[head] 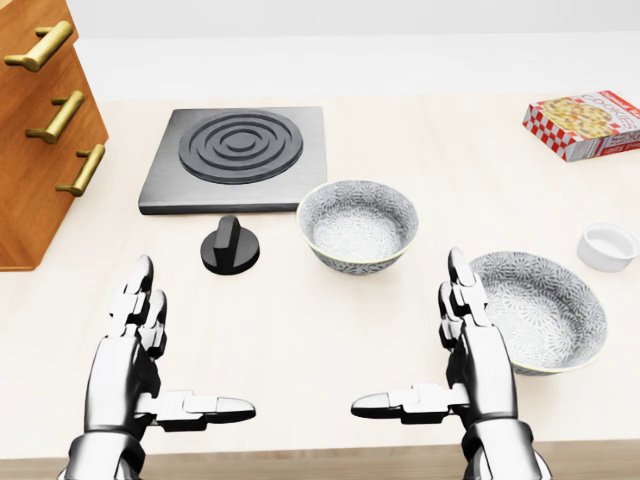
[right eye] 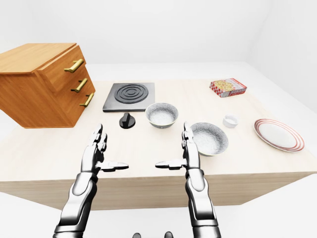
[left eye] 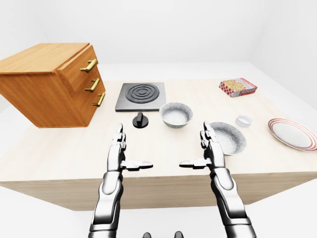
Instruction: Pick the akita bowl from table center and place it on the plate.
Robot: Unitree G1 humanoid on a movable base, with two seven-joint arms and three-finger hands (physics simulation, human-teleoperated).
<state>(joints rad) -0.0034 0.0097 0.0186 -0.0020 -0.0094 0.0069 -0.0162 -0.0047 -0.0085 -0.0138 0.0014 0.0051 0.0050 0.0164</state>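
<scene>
Wood forms the table (left eye: 59, 163) and the cabinet (left eye: 44, 84) at the left of the left-eye view; the cabinet carries 3 brass handles (left eye: 92, 85) down its face. Right of the cabinet lies a dark square stove plate (head: 235, 158) with ring grooves, and a black knob (head: 230, 246) sits just below it on the table. The left hand (head: 135, 365) hovers over the near table edge, fingers (head: 140, 295) straight up and thumb pointing right, released and grasping nothing. At table centre stands a patterned bowl (head: 358, 224), just right of the knob and touching no other item. The right hand (head: 470, 365) mirrors the left, released and empty, its fingers (head: 462, 290) overlapping the left rim of a second patterned bowl (head: 545, 310) in the head view. Near that bowl's upper right stands a small white cup (head: 608, 246). A red-checked box (head: 585, 124) lies toward the far right. A red-rimmed plate (left eye: 293, 134) rests at the table's right edge, well apart from both bowls.
</scene>
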